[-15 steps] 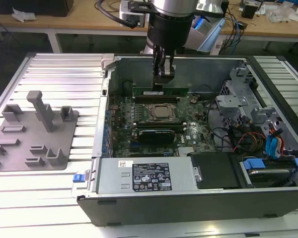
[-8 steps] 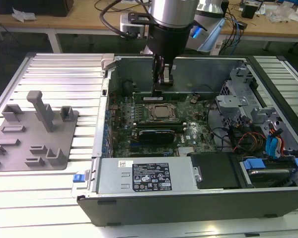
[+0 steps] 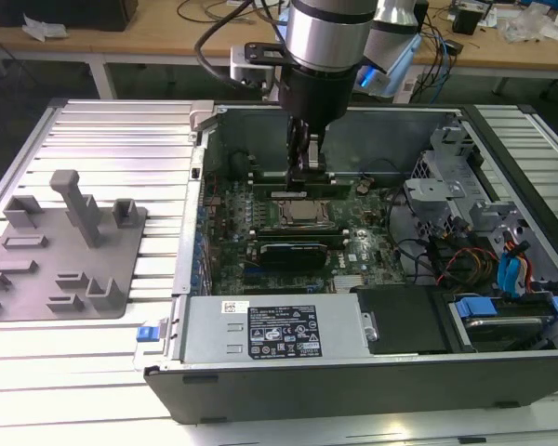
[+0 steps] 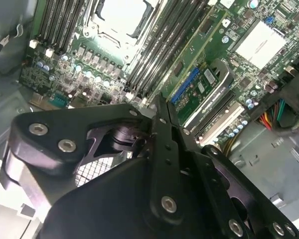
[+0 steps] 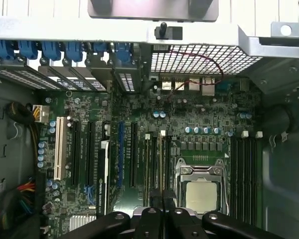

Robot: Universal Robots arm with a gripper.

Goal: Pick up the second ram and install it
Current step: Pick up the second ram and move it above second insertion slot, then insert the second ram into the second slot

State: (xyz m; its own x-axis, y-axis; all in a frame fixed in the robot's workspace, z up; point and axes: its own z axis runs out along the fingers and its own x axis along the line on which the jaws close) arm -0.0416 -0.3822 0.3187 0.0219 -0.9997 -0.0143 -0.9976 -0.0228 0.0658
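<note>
In the exterior view the hand (image 3: 307, 172) sits upper centre, by the processor socket (image 3: 302, 214); in the second wrist view its fingers (image 4: 164, 129) are together, pinching or pressing I cannot tell; in the first wrist view the second ram (image 5: 160, 164), edge-up at the fingertips, seems light, stiff and fragile, best gripped along its top edge.

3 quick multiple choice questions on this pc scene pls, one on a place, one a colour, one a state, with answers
1. Where in the case is the hand?
A lifted clear above it
B down by the processor
C at the exterior view's far right end

2. The tray beside the case is:
A red
B yellow
C grey

3. The processor is:
A bare in its socket
B under a cooler
C lying outside the case

Answers: 1 B, it sits low next to the processor; 2 C, grey all over; 3 A, its metal lid shows uncovered.
</note>
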